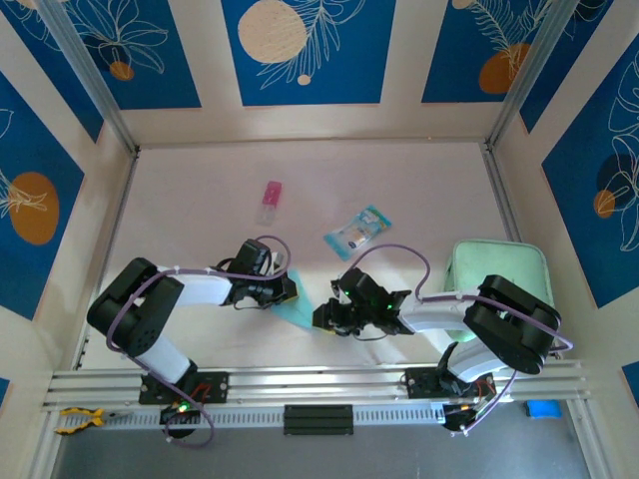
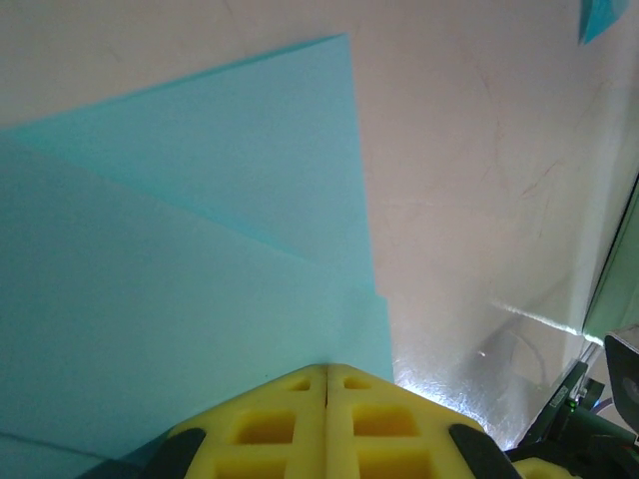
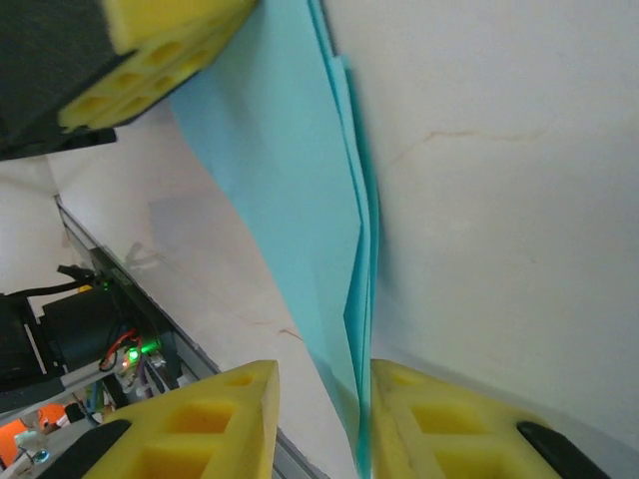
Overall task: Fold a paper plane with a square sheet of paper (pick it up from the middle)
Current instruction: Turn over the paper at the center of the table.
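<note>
Right fingers [image 3: 230,419] astride seemingly folded paper [image 3: 280,180]

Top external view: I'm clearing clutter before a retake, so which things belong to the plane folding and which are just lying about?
In the job: folded light-blue paper sheet, left gripper, right gripper.
Lying about: small pink item, teal-and-clear packet, mint-green bin.

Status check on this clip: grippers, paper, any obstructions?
Left gripper shut on the folded blue paper. Right gripper open, paper edge between its fingers. Packet and pink item lie farther back, clear of the work.
</note>
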